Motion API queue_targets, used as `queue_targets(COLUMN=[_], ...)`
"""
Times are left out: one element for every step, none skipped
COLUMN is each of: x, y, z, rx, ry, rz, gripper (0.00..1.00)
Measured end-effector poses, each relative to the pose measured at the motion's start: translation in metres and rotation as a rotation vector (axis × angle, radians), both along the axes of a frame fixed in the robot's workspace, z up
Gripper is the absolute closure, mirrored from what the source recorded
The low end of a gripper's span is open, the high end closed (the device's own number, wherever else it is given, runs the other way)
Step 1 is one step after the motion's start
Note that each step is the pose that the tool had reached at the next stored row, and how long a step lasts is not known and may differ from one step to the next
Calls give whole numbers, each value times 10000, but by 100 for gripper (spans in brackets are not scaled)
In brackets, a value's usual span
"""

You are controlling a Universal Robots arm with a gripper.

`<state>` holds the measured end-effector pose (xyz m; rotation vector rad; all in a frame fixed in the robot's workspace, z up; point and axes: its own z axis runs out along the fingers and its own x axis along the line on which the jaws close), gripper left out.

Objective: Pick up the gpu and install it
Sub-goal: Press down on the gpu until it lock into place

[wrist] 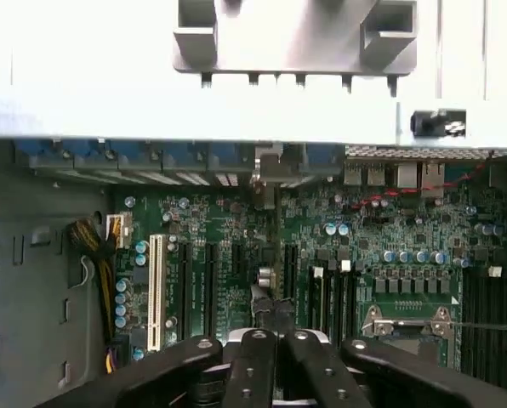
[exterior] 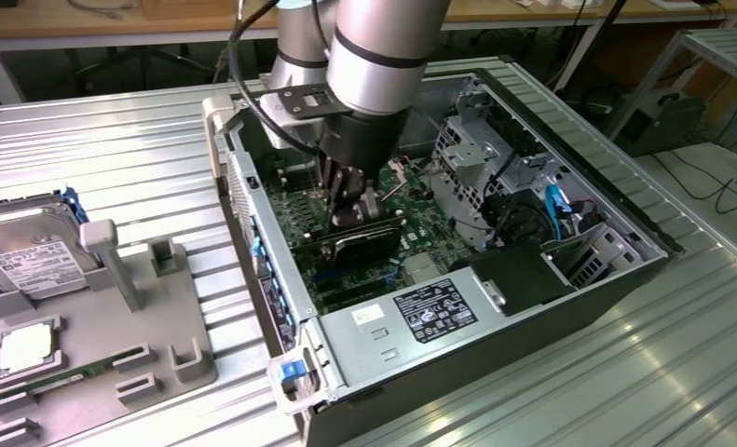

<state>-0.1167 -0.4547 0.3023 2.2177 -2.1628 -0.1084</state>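
I am a robot arm reaching down into an open computer case (exterior: 617, 233) that lies on its side on a ribbed metal table (exterior: 132, 158). My claw (exterior: 353, 212) hangs low inside the case, just above the green circuit board (exterior: 424, 233) that lines its floor. The claw's two fingers are pressed together just above the upper edge of the graphics card (exterior: 358, 239), a thin dark card standing on its long edge straight beneath me. Its lower edge sits down at the board among the slots.

From the camera on my wrist, the black fingers (wrist: 262, 365) meet in the middle, closed, and the card's top edge (wrist: 266, 293) runs away from beneath them as a narrow strip. Dark expansion slots and one white slot (wrist: 156, 293) lie on either side of that strip. A bundle of yellow and black wires (wrist: 92, 246) sits farther off on the white slot's side.

Beside the card, toward the exterior view's right, stands a silver drive cage (exterior: 468, 154). Nearer the camera than my claw, a metal power supply box with a black label (exterior: 437, 312) fills the case's near corner.

Well away from my claw, outside the case on the exterior view's left, a grey parts stand (exterior: 119, 326) rests on the table. A silver hard drive with a white label (exterior: 26, 256) leans in it.
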Motion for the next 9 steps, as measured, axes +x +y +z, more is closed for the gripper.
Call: queue_targets(x=[-91, -120, -129, -182, -232, -239, -248, -252, -253], y=[-5, -5, -5, -5, 76, 73, 62, 59, 60], z=[-4, -10, -77, -89, -166, -228, -279, -292, -218], rx=[2, 1, -4, -11, -45, -101, -203, -318, -313], ry=[-2, -2, -1, 0, 0, 0, 3, -1, -6], rz=[2, 4, 8, 17, 61, 111, 257, 359, 362], gripper=[89, 89, 89, 89, 89, 89, 89, 89, 89])
